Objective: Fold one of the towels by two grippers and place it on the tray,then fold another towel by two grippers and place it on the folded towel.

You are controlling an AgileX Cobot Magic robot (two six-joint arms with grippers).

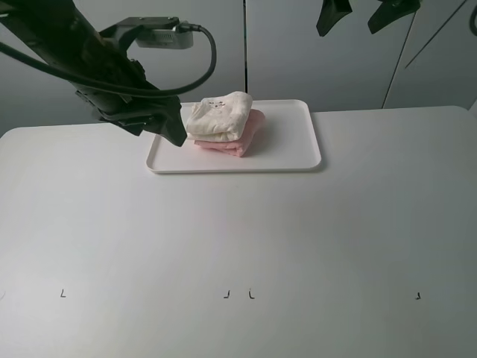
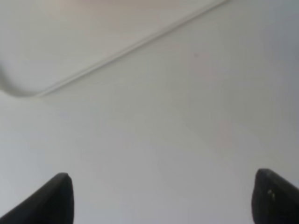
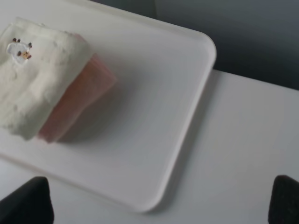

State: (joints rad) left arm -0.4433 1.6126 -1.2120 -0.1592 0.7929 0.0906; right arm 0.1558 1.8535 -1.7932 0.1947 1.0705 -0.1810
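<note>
A white tray (image 1: pixel 298 138) stands at the back middle of the table. On it a folded cream towel (image 1: pixel 218 115) with a small embroidered figure lies on top of a folded pink towel (image 1: pixel 250 134). My left gripper (image 1: pixel 170 127) is open and empty, raised by the tray's left edge beside the stack; its wrist view shows the gripper (image 2: pixel 163 200) over the table with the tray's rim (image 2: pixel 117 55) ahead. My right gripper (image 1: pixel 363 15) is open and empty, raised high to the right of the tray; its wrist view shows the gripper (image 3: pixel 161 200) above the tray (image 3: pixel 154 93), cream towel (image 3: pixel 37 79) and pink towel (image 3: pixel 79 102).
The white table (image 1: pixel 238 253) carries small black marks near its front edge. A grey wall with panel seams rises behind the tray. The left arm and its cable hang over the table's back left corner.
</note>
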